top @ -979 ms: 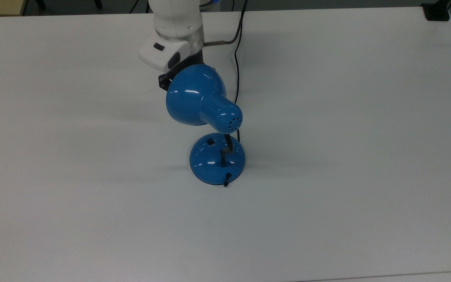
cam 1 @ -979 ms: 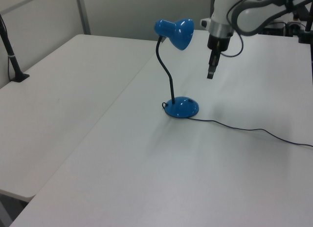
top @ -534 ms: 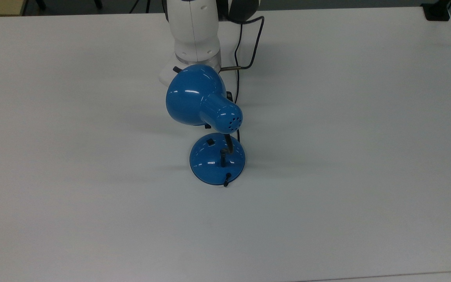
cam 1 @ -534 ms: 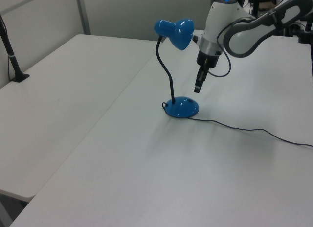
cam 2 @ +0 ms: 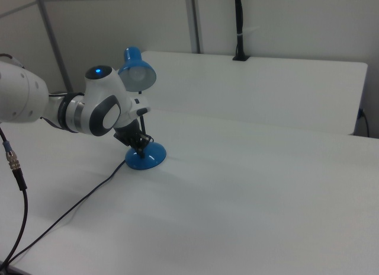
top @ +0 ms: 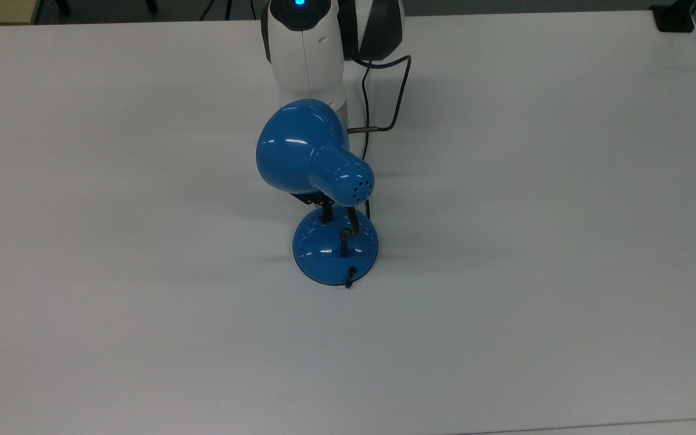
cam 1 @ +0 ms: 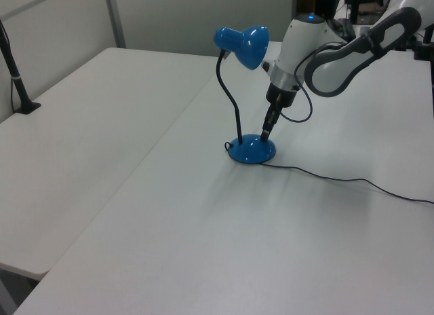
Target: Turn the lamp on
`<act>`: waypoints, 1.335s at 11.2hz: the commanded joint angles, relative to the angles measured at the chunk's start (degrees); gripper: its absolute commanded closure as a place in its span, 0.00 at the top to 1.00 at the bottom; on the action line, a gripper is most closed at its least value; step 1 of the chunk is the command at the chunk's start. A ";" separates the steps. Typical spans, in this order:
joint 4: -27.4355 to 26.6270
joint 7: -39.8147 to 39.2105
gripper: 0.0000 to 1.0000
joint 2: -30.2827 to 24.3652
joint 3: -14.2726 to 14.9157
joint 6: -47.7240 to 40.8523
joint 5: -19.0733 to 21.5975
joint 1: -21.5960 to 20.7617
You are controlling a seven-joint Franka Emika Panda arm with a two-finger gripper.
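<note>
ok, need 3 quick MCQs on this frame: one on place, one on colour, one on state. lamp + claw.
1. Where is the claw?
A. above the shade
B. down at the lamp's base
C. off at the table's edge

2. What colour is the lamp?
A. red
B. white
C. blue

3. Is the lamp lit?
A. no glow shows at the shade
B. brightly lit
C. lying tipped over and lit

Answers:
1 B, in the left view the claw's tip is at the base, where the top view puts it on the far side of the dome.
2 C, shade and base are both glossy blue.
3 A, in the right view the shade's mouth looks pale, with no bright glow, and the lamp stands upright.
</note>
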State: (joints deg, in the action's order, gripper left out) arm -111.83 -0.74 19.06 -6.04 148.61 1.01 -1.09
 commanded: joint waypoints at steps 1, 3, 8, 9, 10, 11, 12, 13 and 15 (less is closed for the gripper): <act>1.44 3.02 0.00 1.94 0.33 1.77 -0.13 -0.67; 2.05 3.11 0.00 2.38 0.33 1.77 -0.13 -0.76; 1.97 2.94 0.00 3.97 0.33 5.12 -0.13 -0.67; 1.62 2.76 0.00 2.66 0.33 3.55 -0.13 -0.58; 1.70 2.58 0.00 1.08 0.33 -1.08 -0.13 -0.32; 1.79 2.06 0.00 -0.76 0.33 -6.26 -0.13 -0.14; 1.79 1.01 0.00 -2.17 0.33 -9.88 -0.13 -0.06; 2.05 -1.35 0.00 -4.71 0.33 -17.75 -0.13 0.47; 2.23 -5.13 0.00 -8.76 0.33 -28.59 -0.13 1.52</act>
State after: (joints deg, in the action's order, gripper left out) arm -108.39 -1.29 16.50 -5.91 130.88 0.91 -0.70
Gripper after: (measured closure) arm 0.991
